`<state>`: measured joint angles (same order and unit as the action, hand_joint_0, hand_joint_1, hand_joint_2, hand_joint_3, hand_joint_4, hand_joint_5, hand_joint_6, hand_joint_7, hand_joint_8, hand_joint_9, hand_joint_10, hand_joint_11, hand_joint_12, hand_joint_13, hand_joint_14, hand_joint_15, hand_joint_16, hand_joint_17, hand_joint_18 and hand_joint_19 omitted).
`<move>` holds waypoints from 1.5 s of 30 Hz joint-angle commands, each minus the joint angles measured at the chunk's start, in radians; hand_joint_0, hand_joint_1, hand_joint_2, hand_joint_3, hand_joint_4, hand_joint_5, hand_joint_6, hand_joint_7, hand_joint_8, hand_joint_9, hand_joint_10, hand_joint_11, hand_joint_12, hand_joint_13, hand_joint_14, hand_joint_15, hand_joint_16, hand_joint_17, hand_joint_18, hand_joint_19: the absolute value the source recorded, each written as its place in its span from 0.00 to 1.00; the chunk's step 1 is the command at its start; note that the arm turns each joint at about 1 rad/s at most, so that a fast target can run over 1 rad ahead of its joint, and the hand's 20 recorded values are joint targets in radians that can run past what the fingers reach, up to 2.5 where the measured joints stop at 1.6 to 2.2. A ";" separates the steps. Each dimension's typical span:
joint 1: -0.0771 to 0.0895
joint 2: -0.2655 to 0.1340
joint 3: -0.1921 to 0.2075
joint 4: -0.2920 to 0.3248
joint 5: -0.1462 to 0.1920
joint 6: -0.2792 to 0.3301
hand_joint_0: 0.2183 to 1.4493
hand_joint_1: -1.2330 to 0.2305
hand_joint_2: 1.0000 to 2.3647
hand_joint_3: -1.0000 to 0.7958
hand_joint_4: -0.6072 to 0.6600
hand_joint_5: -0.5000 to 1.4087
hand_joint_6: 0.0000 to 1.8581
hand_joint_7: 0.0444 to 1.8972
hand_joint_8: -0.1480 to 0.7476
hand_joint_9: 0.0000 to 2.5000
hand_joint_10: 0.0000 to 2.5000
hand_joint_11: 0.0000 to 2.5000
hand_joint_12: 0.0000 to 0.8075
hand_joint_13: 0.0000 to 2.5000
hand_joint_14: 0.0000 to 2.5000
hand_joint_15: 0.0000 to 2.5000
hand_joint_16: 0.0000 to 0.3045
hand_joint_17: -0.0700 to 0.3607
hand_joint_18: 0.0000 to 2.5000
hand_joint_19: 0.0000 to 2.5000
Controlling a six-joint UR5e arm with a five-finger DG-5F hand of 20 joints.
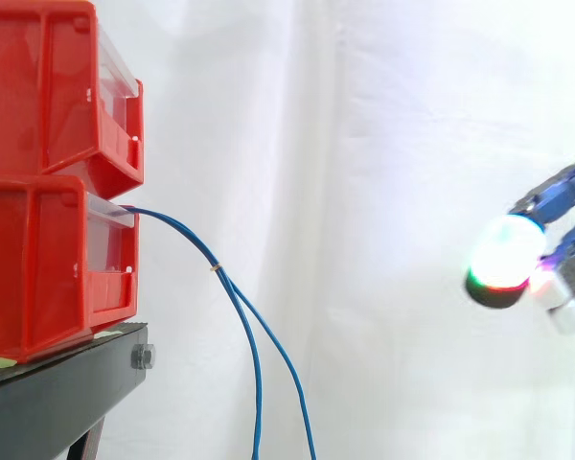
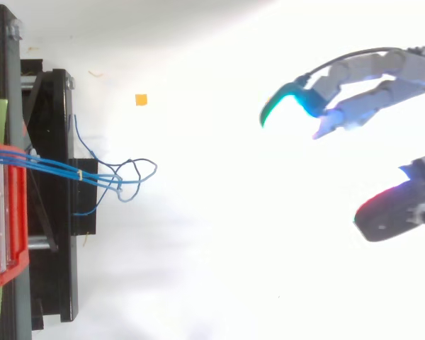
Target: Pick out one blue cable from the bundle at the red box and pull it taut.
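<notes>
A bundle of thin blue cables (image 1: pixel 232 287) comes out of the lower red box (image 1: pixel 57 259) and droops down past the stand's edge, tied together by a small band. From above, the blue cables (image 2: pixel 53 168) run right from the red box (image 2: pixel 3 212) and end in loose loops. My hand (image 2: pixel 372 99) hangs far to the right of the cables, open, its fingers spread and slightly bent, with the thumb apart below them. Nothing is between them. In the side view the hand (image 1: pixel 556 254) enters at the right edge, its glowing fingertip facing the box.
A second red box (image 1: pixel 62 91) is stacked on the lower one, both on a black stand (image 1: pixel 67 393). A small orange scrap (image 2: pixel 141 100) lies on the white floor. The white curtain hangs behind.
</notes>
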<state>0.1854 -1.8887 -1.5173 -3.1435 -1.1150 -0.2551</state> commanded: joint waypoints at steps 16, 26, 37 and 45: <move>0.014 -0.159 0.006 0.450 0.144 -0.158 0.26 0.38 0.00 0.28 0.63 0.16 0.27 0.36 0.46 0.29 0.00 0.08 0.45 0.26 0.00 0.13 0.16 0.42 0.24 0.24; 0.014 -0.270 0.094 0.474 0.144 -0.151 0.25 0.38 0.00 0.28 0.63 0.16 0.27 0.37 0.46 0.29 0.00 0.08 0.45 0.25 0.00 0.13 0.16 0.42 0.23 0.24; 0.016 -0.354 0.169 0.536 0.132 -0.115 0.25 0.38 0.00 0.28 0.63 0.17 0.27 0.39 0.46 0.29 0.00 0.09 0.45 0.24 0.00 0.13 0.16 0.42 0.23 0.24; 0.014 -0.437 0.201 0.591 0.119 -0.084 0.26 0.39 0.00 0.28 0.64 0.17 0.27 0.40 0.46 0.30 0.00 0.10 0.45 0.26 0.01 0.14 0.16 0.42 0.23 0.25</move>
<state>0.2013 -2.2757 -1.3363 -2.5789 -0.9862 -0.3737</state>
